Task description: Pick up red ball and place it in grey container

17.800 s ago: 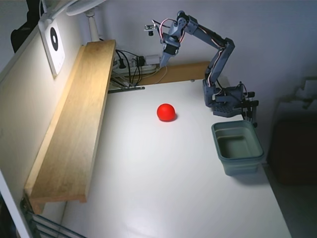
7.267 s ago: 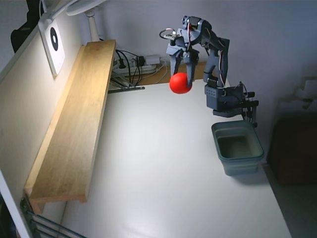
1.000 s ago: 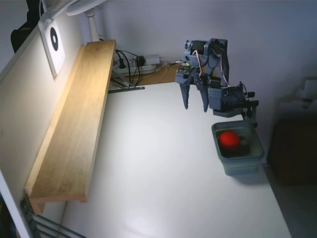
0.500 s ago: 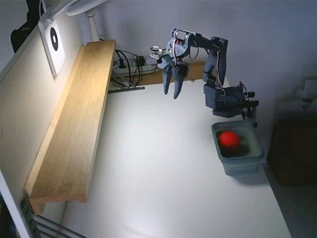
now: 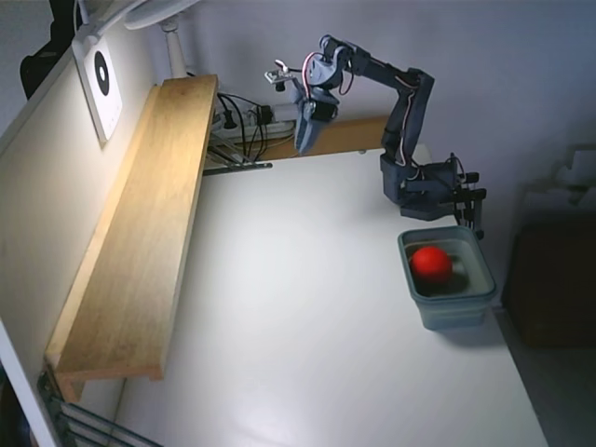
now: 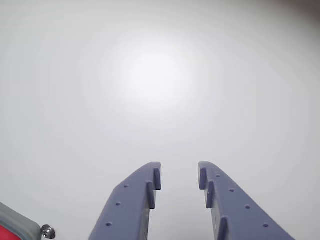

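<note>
- Nearest the fixed camera, bare white counter point(image 5: 307, 354) fills the foreground, with a long wooden shelf point(image 5: 140, 242) along its left side.
- Farther back on the right, the grey container point(image 5: 447, 277) sits at the counter's right edge, and the red ball point(image 5: 432, 264) rests inside it, toward its left wall. Judged from this, the placement looks done.
- Risk one: the container stands just beside the arm's base point(image 5: 424, 186), so a low swing home could clip its rim and shove it off the nearby edge.
- Risk two: the ball is smooth and round, so any knock to the tub would set it rolling.
- Farthest back, the arm reaches up and left from its base, elbow high, with the tool point(image 5: 304, 140) pointing down above the rear of the counter, well apart from the container.
- Wrist view shows the tool point(image 6: 179, 175) empty, its two fingers parted by a modest gap over blank counter; a sliver of grey rim and red shows at the lower left corner.
</note>
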Robot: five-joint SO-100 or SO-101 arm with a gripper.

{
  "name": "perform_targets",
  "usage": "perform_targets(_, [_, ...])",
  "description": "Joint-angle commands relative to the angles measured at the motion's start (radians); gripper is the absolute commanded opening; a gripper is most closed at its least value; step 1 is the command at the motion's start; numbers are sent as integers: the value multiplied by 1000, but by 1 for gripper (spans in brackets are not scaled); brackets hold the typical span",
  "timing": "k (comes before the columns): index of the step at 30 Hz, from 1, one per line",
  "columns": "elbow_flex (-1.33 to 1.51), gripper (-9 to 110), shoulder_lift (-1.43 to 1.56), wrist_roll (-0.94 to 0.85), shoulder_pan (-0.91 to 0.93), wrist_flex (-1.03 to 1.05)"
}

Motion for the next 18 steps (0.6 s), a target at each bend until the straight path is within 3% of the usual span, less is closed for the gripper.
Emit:
perform_targets(1, [14, 5, 64, 3, 82, 23])
perform_targets(18, [64, -2, 157, 3, 329, 55])
